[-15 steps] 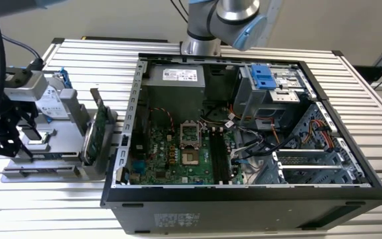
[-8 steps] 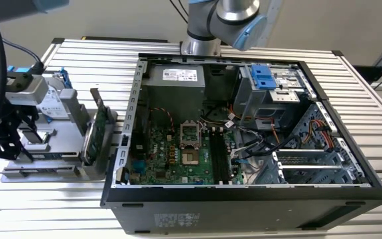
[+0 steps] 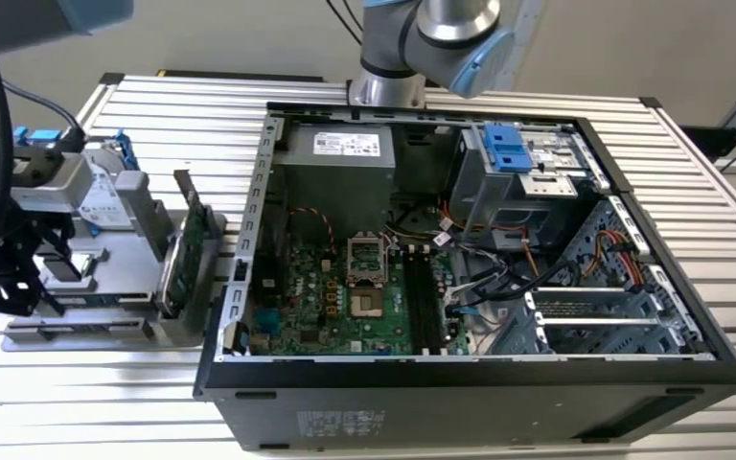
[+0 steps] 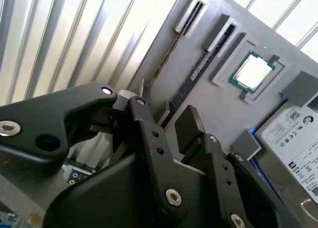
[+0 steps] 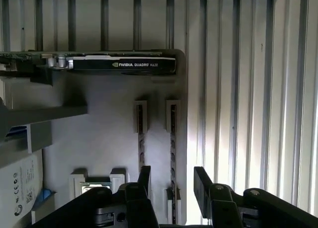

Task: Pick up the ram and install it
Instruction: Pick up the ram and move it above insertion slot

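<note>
A slim, dark ram stick (image 5: 172, 148) is seen standing on its thin edge in a narrow slot of a smooth, flat grey holder (image 5: 99, 138). A second narrow slot (image 5: 140, 119) is cut just beside it. In both wrist views the black metal gripper (image 5: 173, 181) is seen over one end of the stick. Its jaws are held wide apart and nothing is gripped. One jaw is placed on each side of the stick, and a gap is seen on both sides. The jaws are flat, dark bars joined by round silver pins.

On the same holder, a small square chip (image 4: 253, 71) with a shiny silver top is set in a shallow frame near the ram stick. A silver, box-shaped hard drive (image 4: 293, 138) with a white label is laid beyond the chip.

In the exterior view, the holder is found at the left, on a ribbed silver metal bench (image 3: 150, 105). A long green card (image 3: 187, 259) is stood upright on the holder's side nearest a big black computer case (image 3: 471, 393). The case is laid open in the middle of the frame. A green board (image 3: 342, 297) full of small parts is seen inside it. The grey and blue arm (image 3: 432, 38) is seen at the top.
</note>
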Controlling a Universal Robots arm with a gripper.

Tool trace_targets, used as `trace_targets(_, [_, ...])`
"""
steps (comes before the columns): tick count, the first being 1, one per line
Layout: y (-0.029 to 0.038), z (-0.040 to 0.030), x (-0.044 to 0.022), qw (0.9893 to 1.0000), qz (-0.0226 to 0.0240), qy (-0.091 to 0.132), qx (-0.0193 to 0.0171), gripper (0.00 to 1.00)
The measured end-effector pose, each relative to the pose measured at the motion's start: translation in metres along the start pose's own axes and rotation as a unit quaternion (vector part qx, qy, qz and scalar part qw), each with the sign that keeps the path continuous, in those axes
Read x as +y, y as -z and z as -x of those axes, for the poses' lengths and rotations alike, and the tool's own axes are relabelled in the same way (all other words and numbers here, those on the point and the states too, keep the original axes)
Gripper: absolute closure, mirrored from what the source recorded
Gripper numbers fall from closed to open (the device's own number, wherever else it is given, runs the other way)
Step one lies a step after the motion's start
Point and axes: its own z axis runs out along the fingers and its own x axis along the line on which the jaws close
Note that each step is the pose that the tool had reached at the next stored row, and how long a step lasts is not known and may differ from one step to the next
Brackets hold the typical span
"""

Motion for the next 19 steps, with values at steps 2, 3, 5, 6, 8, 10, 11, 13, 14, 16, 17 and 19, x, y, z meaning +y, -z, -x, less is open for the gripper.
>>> trace_targets(2, [-0.0012,0.0013,0.0,1.0,0.0,0.0,0.0,0.0])
trace_targets(3, [-0.0018,0.0019,0.0,1.0,0.0,0.0,0.0,0.0])
trace_targets(5, [-0.0033,0.003,0.0,1.0,0.0001,0.0,0.0,0.0])
trace_targets(6, [-0.0041,0.0034,0.0,1.0,0.0001,0.0,0.0001,0.0])
trace_targets(8, [-0.0057,0.004,-0.0001,1.0,0.0,0.0,0.0,0.0])
trace_targets(10, [-0.0078,0.0041,-0.0001,1.0,0.0,0.0,-0.0002,0.0])
trace_targets(11, [-0.0088,0.0041,-0.0001,1.0,0.0,0.0,-0.0004,0.0])
trace_targets(13, [-0.0109,0.0041,-0.0001,1.0,0.0,0.0,-0.0005,0.0])
trace_targets(14, [-0.012,0.0041,-0.0001,1.0,0.0,0.0,-0.0006,0.0])
trace_targets(16, [-0.0138,0.004,-0.0001,1.0,0.0,0.0,-0.0007,0.0])
trace_targets(17, [-0.0147,0.004,-0.0001,1.0,0.0,0.0,-0.0007,0.0])
trace_targets(19, [-0.0164,0.004,-0.0001,1.0,0.0,0.0,-0.0007,0.0])
